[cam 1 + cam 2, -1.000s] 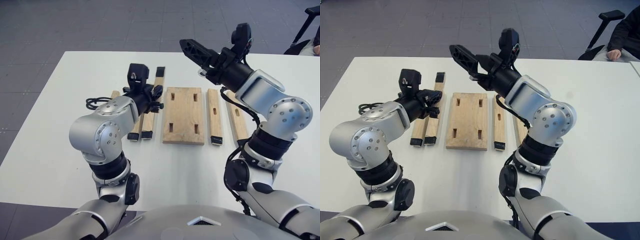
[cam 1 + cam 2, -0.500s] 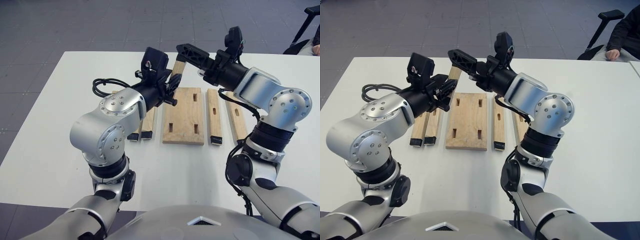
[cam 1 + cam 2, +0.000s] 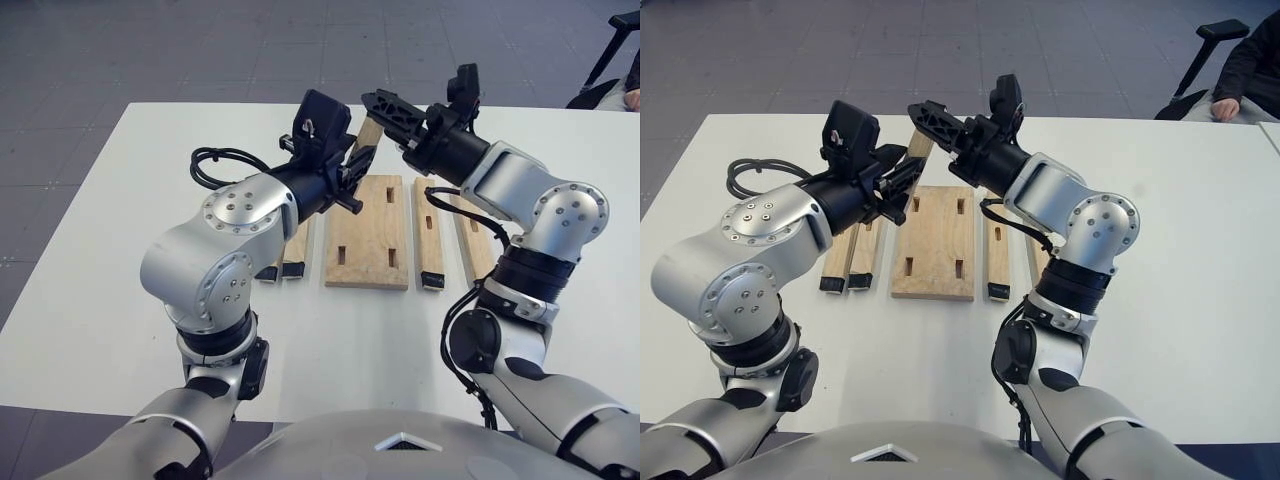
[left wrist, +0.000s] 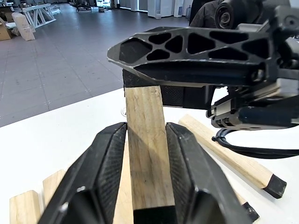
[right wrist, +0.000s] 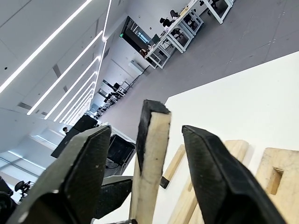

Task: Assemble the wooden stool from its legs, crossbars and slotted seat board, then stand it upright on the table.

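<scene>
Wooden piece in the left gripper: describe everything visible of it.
The wooden leg is a straight bar of pale, bare wood with visible grain and a dark cap on its raised end. It is off the table, tilted upward. The left gripper is shut on its sides; the right gripper straddles the capped end, fingers open, apart from it.

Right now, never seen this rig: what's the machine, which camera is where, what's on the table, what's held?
It is a humanoid robot with two arms, each ending in a two-finger pincer. Two pictures come from its head, looking down over the arms; two from its wrists. On the white table lie a slotted seat board and loose wooden bars on both sides of it. The left pincer is clamped on a wooden leg, lifted above the table. The right pincer is open, its fingers either side of that leg's far end.
</scene>
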`<state>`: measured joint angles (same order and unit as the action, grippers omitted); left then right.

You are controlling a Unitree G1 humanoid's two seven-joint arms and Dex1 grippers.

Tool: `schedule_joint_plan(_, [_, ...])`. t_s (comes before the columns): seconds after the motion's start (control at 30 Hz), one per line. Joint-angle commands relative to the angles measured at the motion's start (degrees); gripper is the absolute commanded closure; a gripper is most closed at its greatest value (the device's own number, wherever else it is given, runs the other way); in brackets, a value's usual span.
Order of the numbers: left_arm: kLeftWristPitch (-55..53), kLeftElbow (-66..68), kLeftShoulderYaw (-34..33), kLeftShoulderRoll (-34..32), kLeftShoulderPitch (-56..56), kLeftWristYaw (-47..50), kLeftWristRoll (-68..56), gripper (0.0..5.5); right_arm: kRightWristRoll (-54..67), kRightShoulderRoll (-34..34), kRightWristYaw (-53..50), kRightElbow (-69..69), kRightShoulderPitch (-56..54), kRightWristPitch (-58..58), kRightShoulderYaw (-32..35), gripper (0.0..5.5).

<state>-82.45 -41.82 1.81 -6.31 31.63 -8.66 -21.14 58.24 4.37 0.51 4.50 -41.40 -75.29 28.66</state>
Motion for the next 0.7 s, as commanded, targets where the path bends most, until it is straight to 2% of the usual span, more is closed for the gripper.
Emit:
schedule_joint_plan(0.03, [0.59,-0.48,0.51,-0.67,-0.74,-0.55,-0.4,4.18,3.59,-0.04,-2.19,-0.29,-1.11,-0.41,0.65,3.6])
schedule_joint_plan(0.23, [1.46,0.52,0.35,-1.29,-1.3,-1.13,-0.85,4.18,8.11,-2.14,-1.21,-0.19,-0.4,0.12,-0.26,4.7])
schedule_joint_plan(0.33, [2.21,1.42,-0.46,-1.6,-1.29,-1.6,-1.21,4.19,9.21,-3.35,-0.1,-0.45,-0.27,0.14,-1.2,5.03])
schedule_joint_plan(0.47, [2.06,2.63,-2.32,-0.79,-1.1,-2.18,-1.9,4.19,9.13,-4.59,0.73,-1.06,-0.01,0.8,-2.35,5.06])
schedule_joint_plan(0.6, [0.46,4.44,-7.89,2.78,-1.11,-2.66,-4.79,4.19,9.1,-5.69,1.25,-1.59,0.33,1.63,-3.21,5.07])
schedule_joint_plan(0.7, [-0.1,5.99,-11.16,2.83,-0.45,-3.66,-6.77,3.62,9.23,-6.38,1.49,-1.97,0.36,2.27,-3.87,5.07])
